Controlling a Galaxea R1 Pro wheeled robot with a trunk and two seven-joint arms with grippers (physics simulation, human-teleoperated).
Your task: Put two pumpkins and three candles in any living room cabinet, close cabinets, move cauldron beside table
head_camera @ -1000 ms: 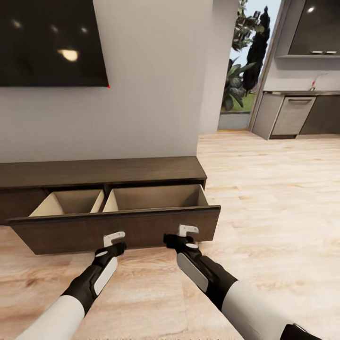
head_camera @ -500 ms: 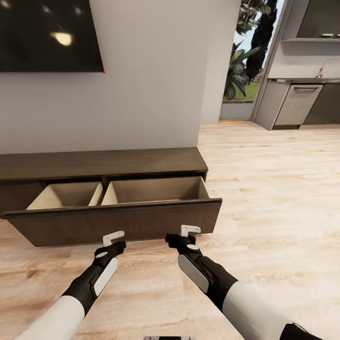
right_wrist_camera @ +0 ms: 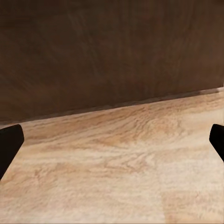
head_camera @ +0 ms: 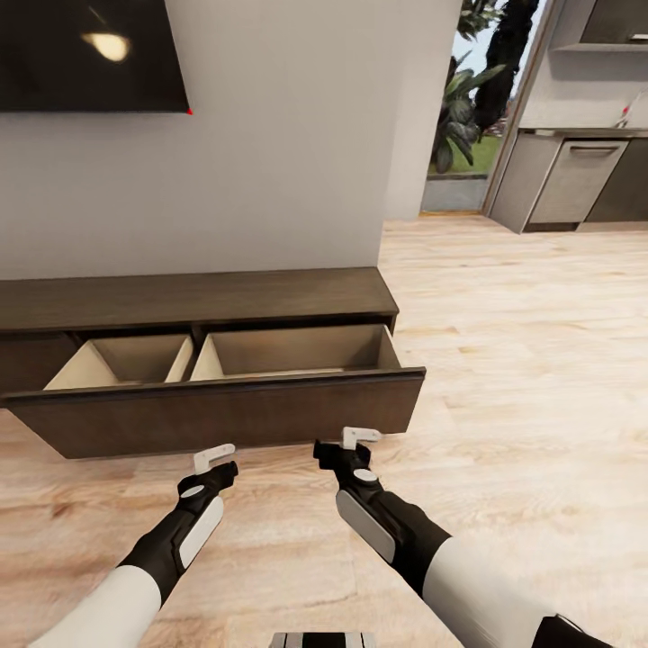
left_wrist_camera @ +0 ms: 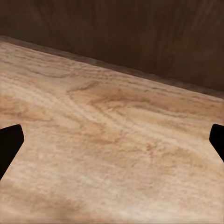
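Cabinet: you had the long dark-brown cabinet (head_camera: 193, 301) against the grey wall, its long axis running along that wall, front facing you.
Drawer: its wide drawer (head_camera: 216, 409) stood pulled out toward you, two pale compartments showing bare insides.
Left gripper: you held the left gripper (head_camera: 214, 457) just in front of the drawer front, low over the wood floor (head_camera: 504, 360), fingers spread wide apart and holding nothing.
Right gripper: your right gripper (head_camera: 358, 439) hung beside it, also just short of the drawer front, jaws spread and empty.
Writing: none could be read on the cabinet.
Screen: a dark screen (head_camera: 85, 54) hung on the wall above the cabinet.
Kitchen: grey cupboards (head_camera: 576, 180) stood well beyond the cabinet's right end.
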